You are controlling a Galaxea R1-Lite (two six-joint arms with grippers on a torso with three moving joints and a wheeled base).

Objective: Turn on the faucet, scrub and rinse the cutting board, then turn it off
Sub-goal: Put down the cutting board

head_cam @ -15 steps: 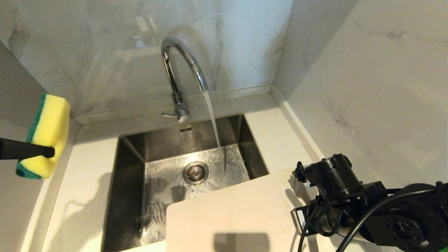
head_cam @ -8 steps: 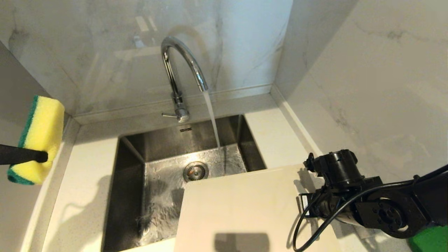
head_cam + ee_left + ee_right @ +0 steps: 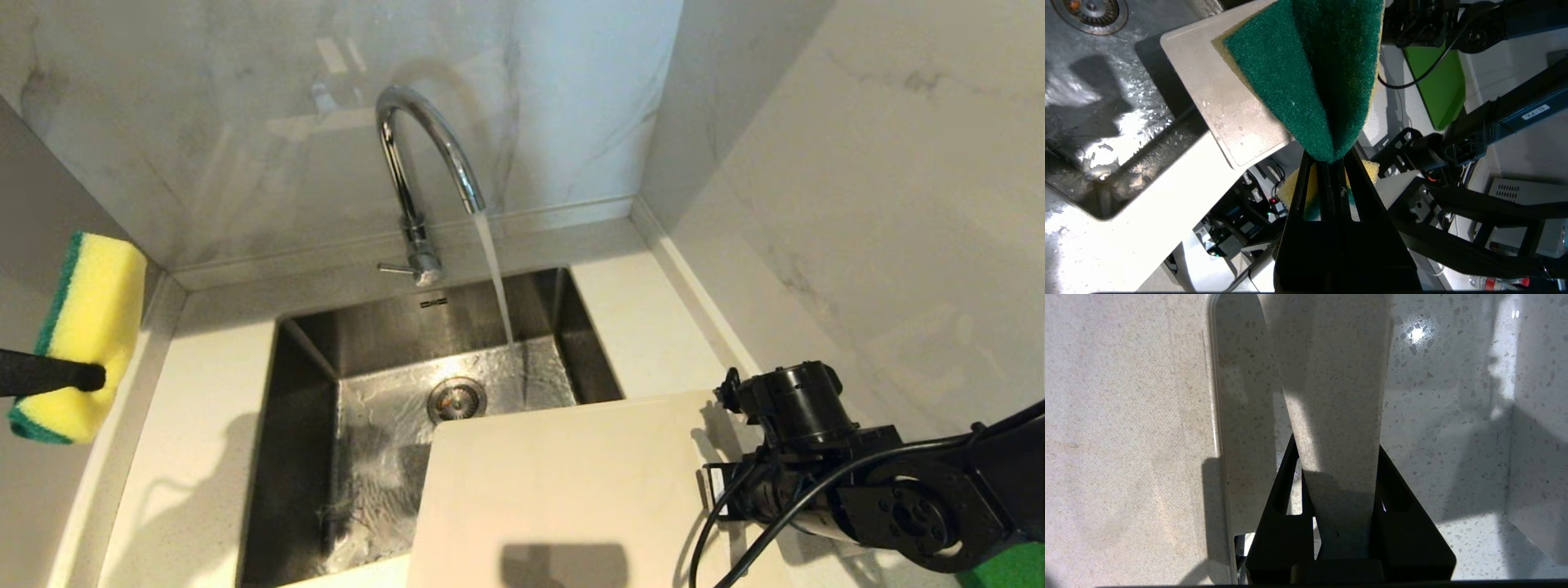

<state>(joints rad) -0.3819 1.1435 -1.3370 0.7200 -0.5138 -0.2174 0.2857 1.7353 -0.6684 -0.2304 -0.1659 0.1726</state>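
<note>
Speckled white counter (image 3: pixel 204 425) around steel sink (image 3: pixel 318 457), faucet (image 3: pixel 416 163) mounted behind basin

A white label (image 3: pixel 1535 112) (on a dark arm) reads "VLA-13".

Water pours from the faucet (image 3: pixel 424 163) into the steel sink (image 3: pixel 318 359), landing beside the drain (image 3: pixel 457 399). On the left, a black finger of the left gripper (image 3: pixel 77 377) pinches the yellow-and-green sponge (image 3: pixel 77 335) out over the counter. The cutting board (image 3: pixel 563 490) juts over the sink's near right corner, the right arm (image 3: pixel 865 482) at its right edge.
</note>
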